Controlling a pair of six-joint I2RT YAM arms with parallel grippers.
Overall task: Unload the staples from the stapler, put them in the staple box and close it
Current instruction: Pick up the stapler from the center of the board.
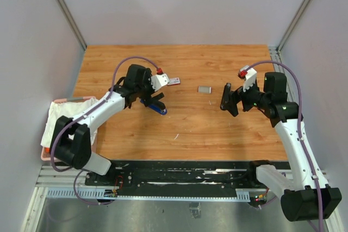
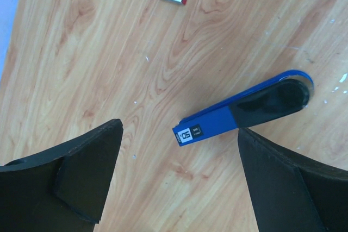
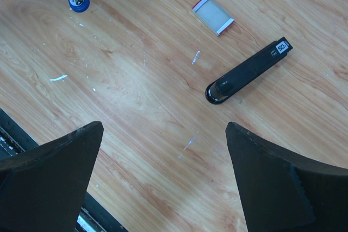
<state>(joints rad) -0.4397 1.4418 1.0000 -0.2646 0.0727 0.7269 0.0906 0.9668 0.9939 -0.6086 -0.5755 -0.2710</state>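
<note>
Wood bench (image 1: 190,63): left claw (image 2: 178,134) wide open, empty, over blue stapler (image 2: 244,107); right claw (image 3: 164,129) likewise above black stapler (image 3: 247,71). No loose staples out; unloading looks unfinished.

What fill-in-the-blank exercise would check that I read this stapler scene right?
1. The left pincer hovers open over the ____ plastic stapler.
2. The right pincer is open and holds ____.
3. The wooden table carries ____ staplers: that one and a long black stapler.
4. A thin white scuff mark shows on the table, touched by ____ pincer.
Missing words: blue; nothing; two; neither.
</note>
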